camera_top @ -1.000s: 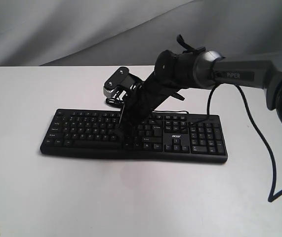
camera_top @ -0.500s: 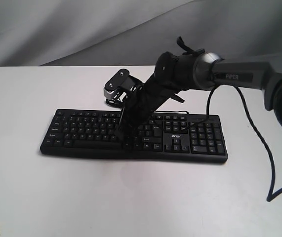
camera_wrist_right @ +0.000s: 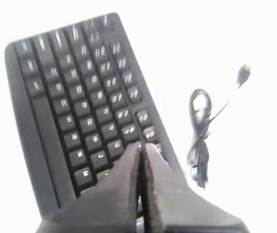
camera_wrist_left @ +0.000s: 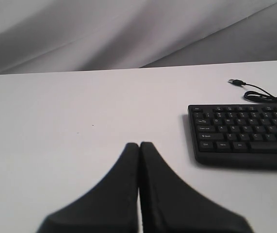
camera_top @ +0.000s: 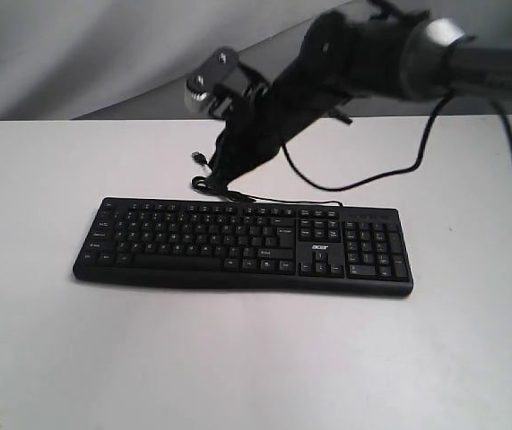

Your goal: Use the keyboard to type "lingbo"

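The black keyboard with white legends lies flat across the middle of the white table. My right gripper hangs shut and empty in the air above the keyboard's middle, touching no key. In the right wrist view the shut fingertips hover over the upper key rows of the keyboard, the picture blurred by motion. My left gripper is shut with nothing in it, low over bare table to the left of the keyboard's end. The exterior view does not show the left gripper.
The keyboard's thin black USB cable is coiled behind it, its plug loose on the table. The right arm's own cable sags over the table's back right. A grey cloth backdrop hangs behind the table.
My right gripper has lifted off the keys at the middle of the keyboard, rising straight up. The keyboard has not moved.
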Robot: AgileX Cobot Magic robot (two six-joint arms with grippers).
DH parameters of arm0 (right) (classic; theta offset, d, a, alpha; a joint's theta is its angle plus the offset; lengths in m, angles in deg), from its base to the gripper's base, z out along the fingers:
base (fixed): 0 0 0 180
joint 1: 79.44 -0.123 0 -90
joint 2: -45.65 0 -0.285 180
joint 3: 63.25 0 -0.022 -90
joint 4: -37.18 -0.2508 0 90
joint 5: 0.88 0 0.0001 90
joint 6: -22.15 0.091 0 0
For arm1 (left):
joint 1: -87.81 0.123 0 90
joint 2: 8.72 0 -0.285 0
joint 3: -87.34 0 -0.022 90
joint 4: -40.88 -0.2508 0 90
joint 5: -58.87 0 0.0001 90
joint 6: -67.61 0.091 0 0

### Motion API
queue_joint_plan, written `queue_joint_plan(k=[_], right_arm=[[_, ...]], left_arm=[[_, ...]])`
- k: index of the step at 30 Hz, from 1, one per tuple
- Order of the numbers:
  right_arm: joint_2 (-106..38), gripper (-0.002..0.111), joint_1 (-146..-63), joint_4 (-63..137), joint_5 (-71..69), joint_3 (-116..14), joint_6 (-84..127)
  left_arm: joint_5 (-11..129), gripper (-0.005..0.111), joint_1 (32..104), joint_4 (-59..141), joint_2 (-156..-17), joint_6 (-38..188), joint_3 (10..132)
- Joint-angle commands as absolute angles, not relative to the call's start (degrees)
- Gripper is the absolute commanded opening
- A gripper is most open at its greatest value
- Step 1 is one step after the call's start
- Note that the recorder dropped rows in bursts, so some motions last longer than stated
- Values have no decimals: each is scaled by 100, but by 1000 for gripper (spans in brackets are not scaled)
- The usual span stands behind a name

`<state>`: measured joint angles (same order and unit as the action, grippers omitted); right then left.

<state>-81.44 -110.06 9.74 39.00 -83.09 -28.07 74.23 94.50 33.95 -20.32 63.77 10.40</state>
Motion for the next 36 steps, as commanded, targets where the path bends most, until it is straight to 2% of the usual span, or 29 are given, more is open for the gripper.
queue_joint_plan(k=[1, 7, 14, 19, 30, 36], right_arm=[[-7044, 0, -10989, 1581, 4182, -8277, -2258], [-5178, 0, -10993, 1643, 3553, -7143, -2125], [-2904, 0, -10993, 1268, 1731, -5012, -1840], [-1821, 0, -11003, 1224, 1728, -4115, -1592], [-265, 0, -11003, 1390, 1741, -3916, -1580], [392, 0, -11003, 1915, 1772, -3916, -704]], left_arm=[[7389, 0, 9456, 3416, -2070, 6365, 1012], [7389, 0, 9456, 3416, -2070, 6365, 1012], [7389, 0, 9456, 3416, -2070, 6365, 1012], [7389, 0, 9456, 3416, -2070, 6365, 1012], [7389, 0, 9456, 3416, -2070, 6365, 1012], [7389, 0, 9456, 3416, -2070, 6365, 1012]])
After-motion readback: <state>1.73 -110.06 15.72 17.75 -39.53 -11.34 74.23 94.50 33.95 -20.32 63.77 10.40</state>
